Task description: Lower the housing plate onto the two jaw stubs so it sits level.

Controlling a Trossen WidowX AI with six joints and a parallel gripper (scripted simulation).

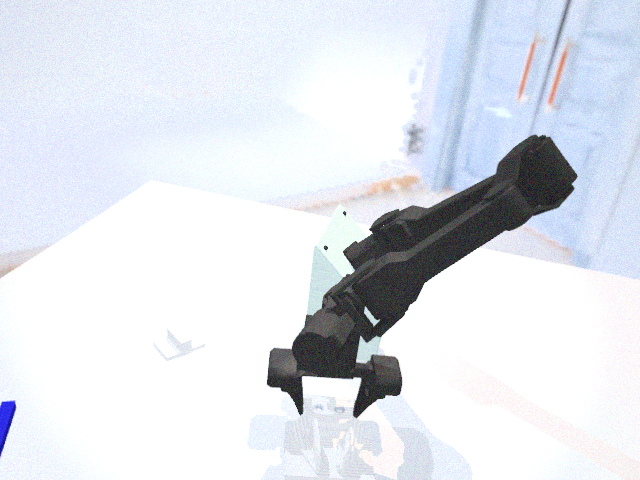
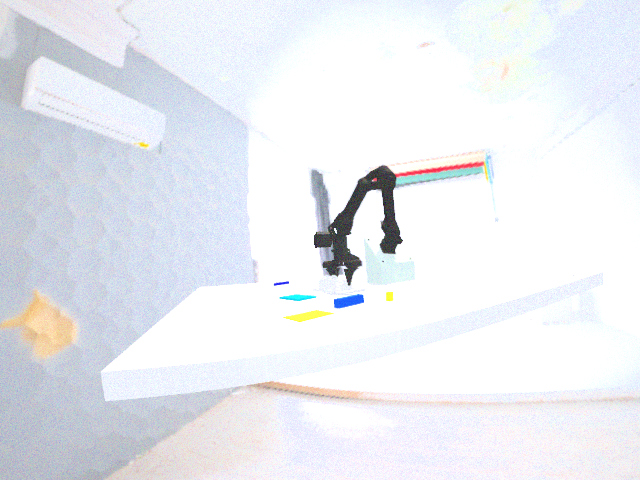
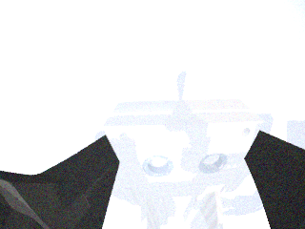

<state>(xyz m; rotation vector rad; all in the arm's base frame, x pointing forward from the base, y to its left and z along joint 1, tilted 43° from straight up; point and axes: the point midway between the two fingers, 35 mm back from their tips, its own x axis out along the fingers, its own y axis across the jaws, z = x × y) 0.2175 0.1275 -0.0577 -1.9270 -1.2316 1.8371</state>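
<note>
The white housing plate [image 1: 330,387] [image 3: 229,138], with two round holes, shows between the fingers in the top view and the wrist view. My gripper [image 1: 328,414] [image 2: 341,277] [image 3: 182,134] points down, its fingers wide and against the plate's two side edges, shut on it. The jaws below are washed out; one pale ribbed shape [image 3: 210,210], likely a jaw, shows under the plate in the wrist view. The stubs and any gap between plate and jaws cannot be made out. The plate looks roughly level.
A pale green angled stand [image 1: 321,289] [image 2: 377,271] rises beside the arm. A blue block [image 2: 348,301], a yellow cube [image 2: 389,296], a cyan patch [image 2: 297,297] and a yellow patch [image 2: 308,315] lie nearby. A dark blue bar [image 1: 6,423] [image 2: 281,283] and a small white angled piece [image 1: 178,343] lie off to the side.
</note>
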